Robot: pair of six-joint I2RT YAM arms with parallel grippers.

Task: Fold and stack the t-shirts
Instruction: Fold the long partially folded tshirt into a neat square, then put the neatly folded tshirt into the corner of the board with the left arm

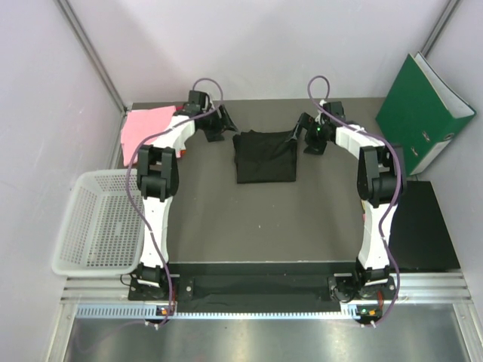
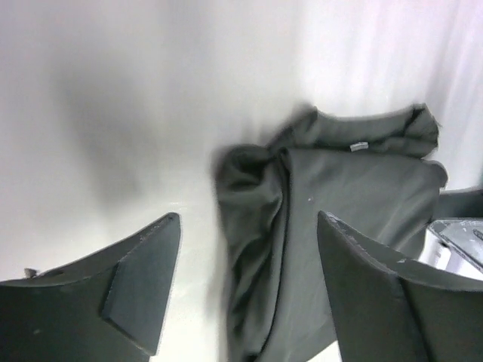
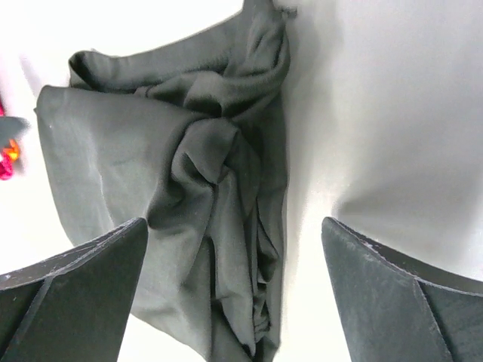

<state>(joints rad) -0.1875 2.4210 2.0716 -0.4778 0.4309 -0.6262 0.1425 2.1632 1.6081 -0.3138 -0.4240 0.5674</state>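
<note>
A black t-shirt [image 1: 264, 156] lies folded into a rough square at the back middle of the table. My left gripper [image 1: 220, 125] hovers at its back left corner and stands open. In the left wrist view the bunched left edge of the black shirt [image 2: 355, 188] runs between the spread fingers [image 2: 143, 279] of that gripper [image 2: 247, 219], and nothing is held. My right gripper [image 1: 308, 137] is open at the shirt's back right corner. In the right wrist view its wrinkled edge [image 3: 113, 151] lies under that gripper [image 3: 234, 222], ungripped. A light pink t-shirt [image 1: 147, 127] lies at the back left.
A white mesh basket [image 1: 98, 222] hangs off the table's left side. A green binder [image 1: 423, 113] leans at the back right, with a black panel [image 1: 423, 226] in front of it. A small red patch [image 3: 7, 154] shows at the left edge of the right wrist view.
</note>
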